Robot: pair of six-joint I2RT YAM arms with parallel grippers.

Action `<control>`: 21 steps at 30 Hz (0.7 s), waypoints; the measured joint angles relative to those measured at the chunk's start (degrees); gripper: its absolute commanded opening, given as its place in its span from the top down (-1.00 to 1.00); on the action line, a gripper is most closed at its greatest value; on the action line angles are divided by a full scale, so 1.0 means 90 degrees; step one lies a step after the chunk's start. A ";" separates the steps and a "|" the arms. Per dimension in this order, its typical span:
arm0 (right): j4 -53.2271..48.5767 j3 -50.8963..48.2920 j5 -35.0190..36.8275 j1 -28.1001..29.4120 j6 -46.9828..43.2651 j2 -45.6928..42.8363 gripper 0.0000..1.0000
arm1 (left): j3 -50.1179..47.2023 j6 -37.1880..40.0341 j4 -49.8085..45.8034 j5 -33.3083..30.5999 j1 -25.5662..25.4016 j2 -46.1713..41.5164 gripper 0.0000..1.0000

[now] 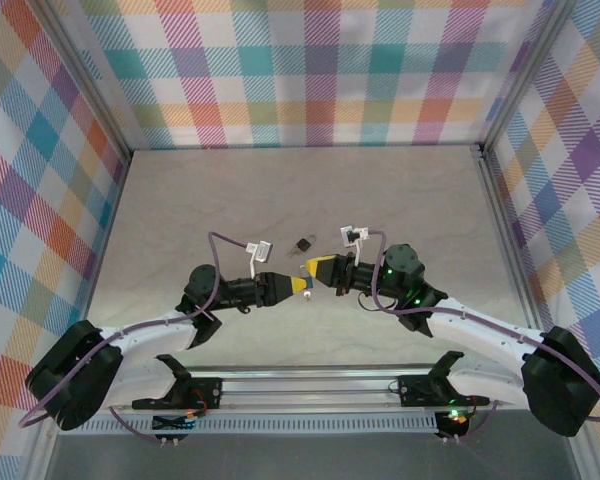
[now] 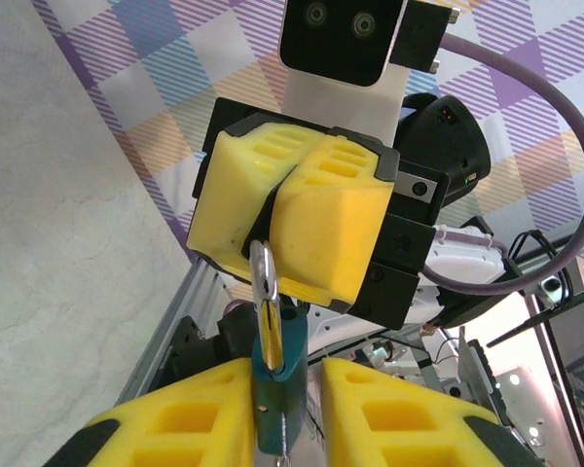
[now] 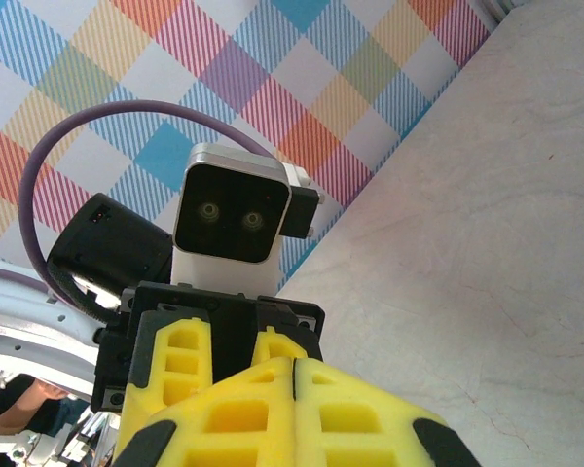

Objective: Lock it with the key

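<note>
The lock (image 2: 277, 389) is a small padlock with a dark teal body, hanging above the table where the two arms meet. Its silver shackle (image 2: 263, 268) runs up into my right gripper (image 2: 269, 229), which is shut on it. My left gripper (image 2: 286, 370) stands narrowly open around the body: one pad touches it and a slim gap shows at the other. Seen from above, the left gripper (image 1: 298, 284) and right gripper (image 1: 313, 272) are tip to tip. The right gripper (image 3: 294, 365) has its pads pressed together. A tiny dark thing with a silvery end (image 1: 303, 243), possibly a second padlock, lies just beyond them.
The pale marbled table (image 1: 400, 200) has plaid walls (image 1: 310, 70) on three sides. An aluminium rail (image 1: 310, 385) with both arm bases runs along the near edge. Purple cables (image 1: 225, 240) loop over each wrist.
</note>
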 measured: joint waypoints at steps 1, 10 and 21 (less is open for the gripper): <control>0.0012 0.0000 0.0000 0.0000 0.0000 0.0000 1.00 | 0.0000 -0.0019 0.0044 0.0002 0.0000 0.0036 0.56; 0.0024 0.0000 -0.0002 0.0000 -0.0002 -0.0002 1.00 | 0.0000 -0.0155 0.0282 0.0090 0.0005 0.0209 1.00; -0.0131 -0.0049 -0.0104 0.0000 -0.0039 -0.0194 1.00 | 0.0189 0.0979 -0.1457 0.0109 0.0036 -0.0542 1.00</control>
